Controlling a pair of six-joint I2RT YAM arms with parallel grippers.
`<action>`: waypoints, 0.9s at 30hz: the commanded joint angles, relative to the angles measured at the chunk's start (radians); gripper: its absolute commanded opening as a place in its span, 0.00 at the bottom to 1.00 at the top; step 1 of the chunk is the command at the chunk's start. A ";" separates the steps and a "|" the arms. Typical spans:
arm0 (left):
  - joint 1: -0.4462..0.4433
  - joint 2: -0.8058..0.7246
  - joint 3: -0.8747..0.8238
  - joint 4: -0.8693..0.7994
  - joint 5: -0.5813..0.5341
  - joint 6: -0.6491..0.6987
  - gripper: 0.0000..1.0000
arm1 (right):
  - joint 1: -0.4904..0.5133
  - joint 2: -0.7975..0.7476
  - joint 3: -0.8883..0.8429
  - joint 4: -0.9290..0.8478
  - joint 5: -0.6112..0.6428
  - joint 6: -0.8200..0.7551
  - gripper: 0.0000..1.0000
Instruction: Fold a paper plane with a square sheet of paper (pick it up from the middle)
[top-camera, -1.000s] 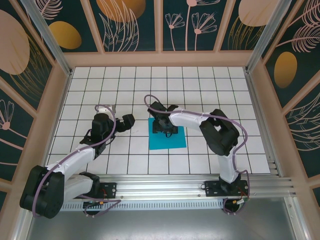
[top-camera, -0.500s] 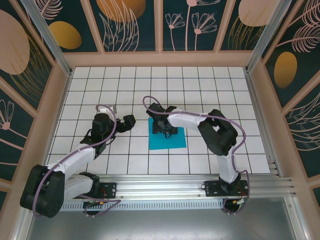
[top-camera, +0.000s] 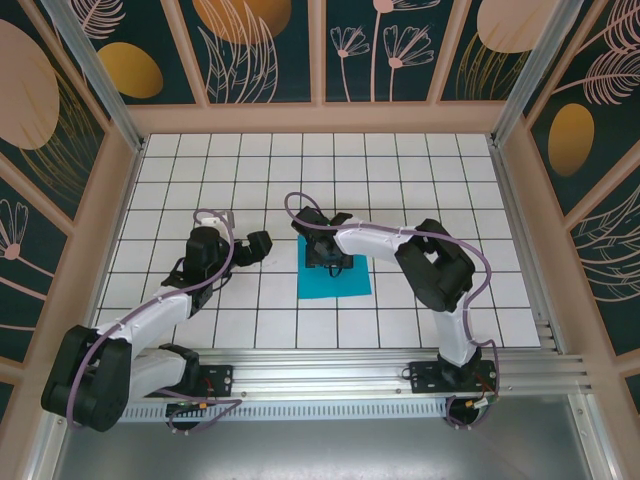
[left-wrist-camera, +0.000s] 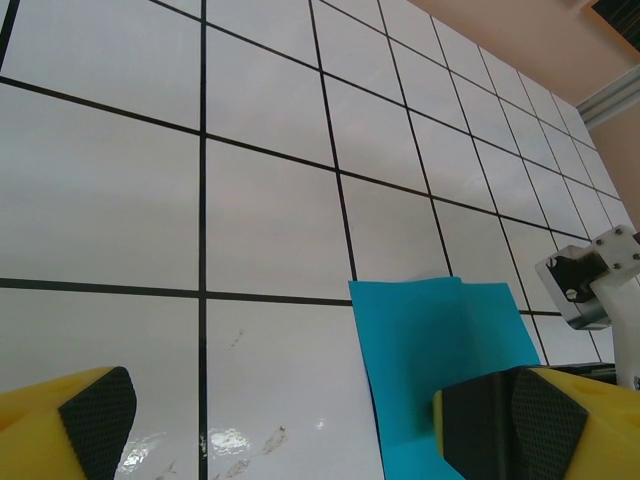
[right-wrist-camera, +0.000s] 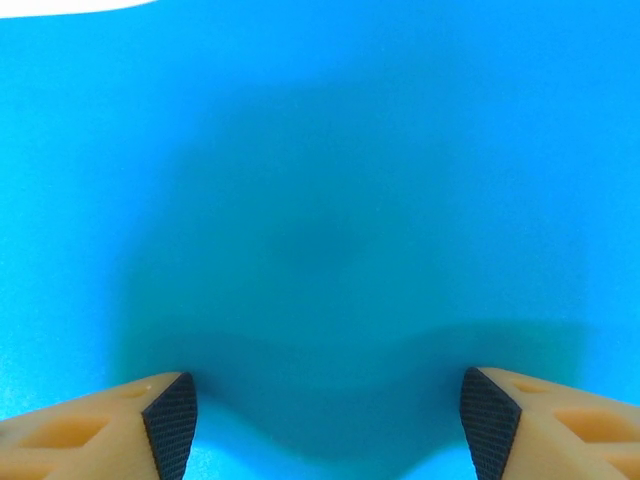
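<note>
The square sheet of paper (top-camera: 336, 284) is teal-blue and lies on the white grid table, in front of the arm bases. My right gripper (top-camera: 328, 257) is down on the sheet's far half. In the right wrist view the sheet (right-wrist-camera: 320, 150) lies close under the camera. There my right gripper (right-wrist-camera: 330, 428) stands open, and the paper humps up slightly, in shadow, between the jaws. My left gripper (top-camera: 258, 243) hovers open to the left of the sheet, holding nothing. In the left wrist view the sheet's left edge (left-wrist-camera: 420, 350) lies by the right fingertip (left-wrist-camera: 500, 425). The paper plane is out of view.
The white tiled table (top-camera: 400, 180) is walled by a wooden frame on three sides, with a metal rail (top-camera: 330, 365) along the near edge. Part of the right arm (left-wrist-camera: 590, 285) shows at the right of the left wrist view.
The right gripper's jaws have narrowed a little while resting on the sheet. The left arm has stayed put.
</note>
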 joint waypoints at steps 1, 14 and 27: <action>-0.004 0.011 0.008 -0.008 0.023 0.014 0.99 | 0.001 0.059 -0.023 -0.010 -0.032 0.013 0.72; -0.005 0.010 0.013 -0.010 0.028 0.011 0.99 | -0.002 -0.080 -0.034 0.032 -0.023 0.029 0.43; -0.004 -0.002 0.032 -0.014 0.050 -0.022 0.98 | -0.066 -0.382 -0.251 0.443 -0.371 0.049 0.34</action>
